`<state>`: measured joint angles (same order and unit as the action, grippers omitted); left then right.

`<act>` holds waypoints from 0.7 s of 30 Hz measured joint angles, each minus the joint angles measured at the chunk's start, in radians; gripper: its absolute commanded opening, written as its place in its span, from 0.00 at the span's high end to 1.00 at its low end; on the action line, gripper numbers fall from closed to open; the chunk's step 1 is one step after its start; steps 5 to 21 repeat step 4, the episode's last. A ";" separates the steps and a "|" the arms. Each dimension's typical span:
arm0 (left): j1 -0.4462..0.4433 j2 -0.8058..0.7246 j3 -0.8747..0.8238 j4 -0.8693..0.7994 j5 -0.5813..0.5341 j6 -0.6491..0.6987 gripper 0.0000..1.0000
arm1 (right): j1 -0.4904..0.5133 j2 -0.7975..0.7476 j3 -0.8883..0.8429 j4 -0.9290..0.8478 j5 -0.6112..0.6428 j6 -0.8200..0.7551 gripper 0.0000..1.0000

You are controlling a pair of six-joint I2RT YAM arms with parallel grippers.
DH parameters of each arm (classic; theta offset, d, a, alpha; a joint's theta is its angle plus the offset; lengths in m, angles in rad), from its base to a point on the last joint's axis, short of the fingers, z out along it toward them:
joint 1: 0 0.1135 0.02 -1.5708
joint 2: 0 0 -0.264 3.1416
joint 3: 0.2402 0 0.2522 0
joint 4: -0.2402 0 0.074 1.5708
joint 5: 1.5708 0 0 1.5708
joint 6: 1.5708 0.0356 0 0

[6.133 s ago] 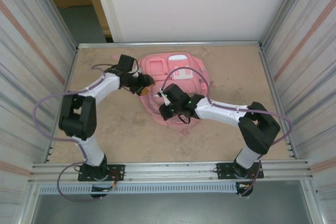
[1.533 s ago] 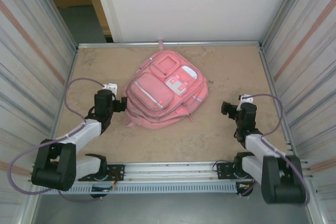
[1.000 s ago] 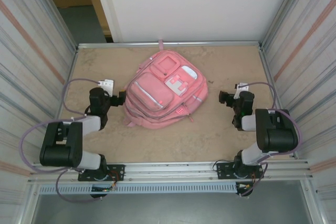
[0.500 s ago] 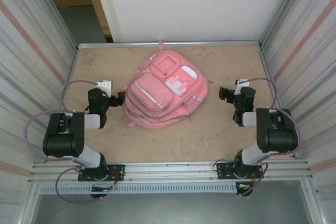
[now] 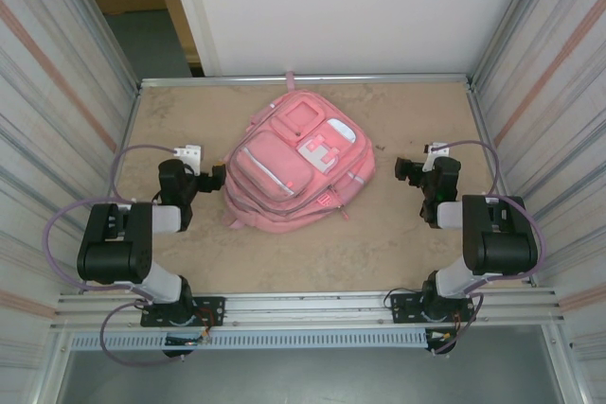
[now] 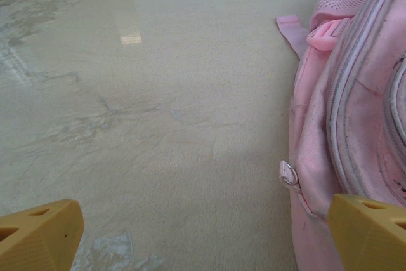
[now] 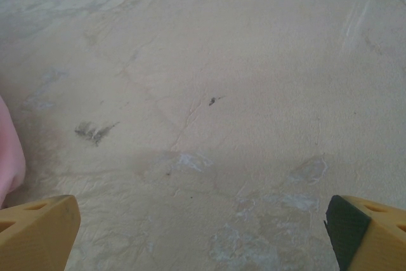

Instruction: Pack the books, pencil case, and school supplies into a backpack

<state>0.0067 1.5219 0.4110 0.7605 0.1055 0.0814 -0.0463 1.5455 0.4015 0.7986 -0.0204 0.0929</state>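
The backpack (image 5: 294,163) lies front-up in the middle of the table (image 5: 379,253), apparently zipped, while the left pincer (image 5: 221,177) and right pincer (image 5: 400,169) rest on either side of it, jaws wide apart and empty, probably because packing is done.

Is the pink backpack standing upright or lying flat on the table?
Lying flat. The backpack rests on its back on the table, and its front with the white patch faces up toward the top camera.

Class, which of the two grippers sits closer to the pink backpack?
The left gripper: it almost reaches the side of the backpack, while the right gripper stands apart from it across a strip of bare table.
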 measured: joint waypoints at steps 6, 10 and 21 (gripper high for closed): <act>0.000 0.000 0.000 0.000 0.000 0.000 0.01 | 0.000 0.000 0.000 0.000 0.000 0.000 0.01; 0.000 0.000 0.000 0.000 0.000 0.000 0.01 | 0.000 0.000 0.000 0.000 0.000 0.000 0.01; 0.000 0.000 0.000 0.000 0.000 0.000 0.01 | 0.000 0.000 0.000 0.000 0.000 0.000 0.01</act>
